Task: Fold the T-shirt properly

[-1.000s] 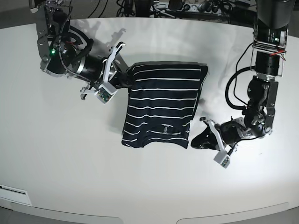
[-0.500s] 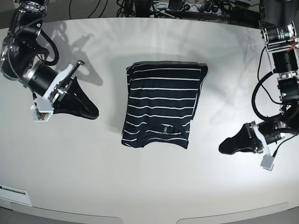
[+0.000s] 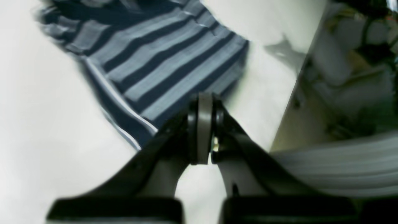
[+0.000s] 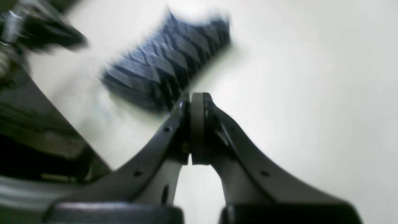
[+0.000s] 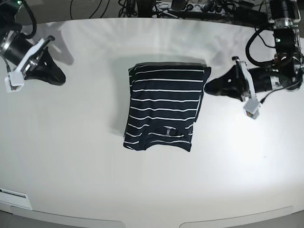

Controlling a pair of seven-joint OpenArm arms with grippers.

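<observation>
In the base view we see the T-shirt (image 5: 165,108) folded into a rough rectangle at the centre of the white desk (image 5: 95,180), its white stripes running across and a small label showing near its lower edge. Only this view gives us the whole layout: the left fingers (image 5: 209,87) lie at the right of the frame, their tip just beside the shirt's upper right corner, though we cannot tell whether they touch it, while the right fingers (image 5: 59,78) sit far off at the upper left, well apart from the cloth. The wrist views give us what the base view cannot, the tips up close. In the left wrist view the left fingers (image 3: 203,130) are pressed together with nothing between them, and the shirt (image 3: 168,68) fills the upper left of the frame behind them, its edge reaching down to the tip; the desk's edge and blurred clutter show at the right. In the right wrist view the right fingers (image 4: 196,127) are likewise pressed together and empty, with the shirt (image 4: 168,74) a blurred striped patch higher in the frame.
</observation>
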